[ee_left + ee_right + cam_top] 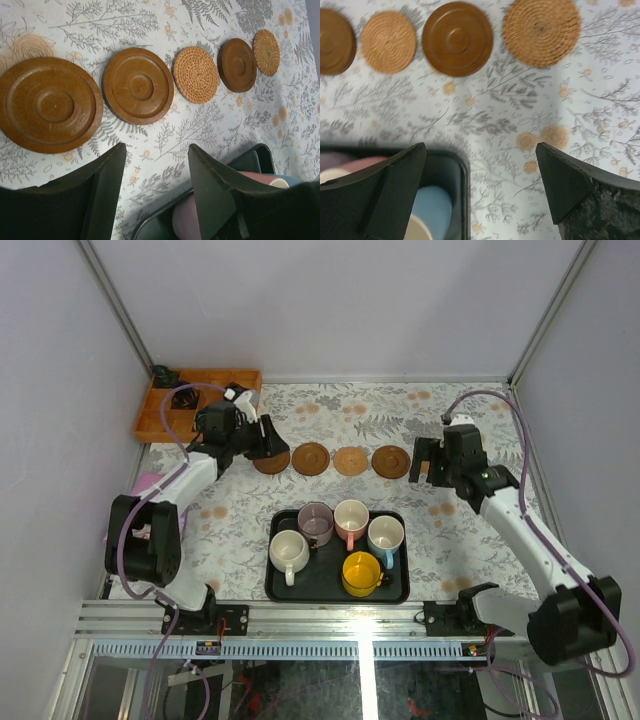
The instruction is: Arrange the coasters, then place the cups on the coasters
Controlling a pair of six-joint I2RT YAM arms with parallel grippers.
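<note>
five cups point(350, 523) sit in the black tray point(320, 585) nearest the arms. at twelve o'clock from it, five coasters point(311, 458) lie in a row, none touching (so arranging looks done). the left gripper point(156, 150) at ten o'clock and the right gripper point(481, 147) at two o'clock both hang spread and empty. next, one must drop to the tray and pinch a cup's rim.

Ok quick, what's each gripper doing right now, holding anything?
Left gripper: open, holding nothing.
Right gripper: wide open, holding nothing.
</note>
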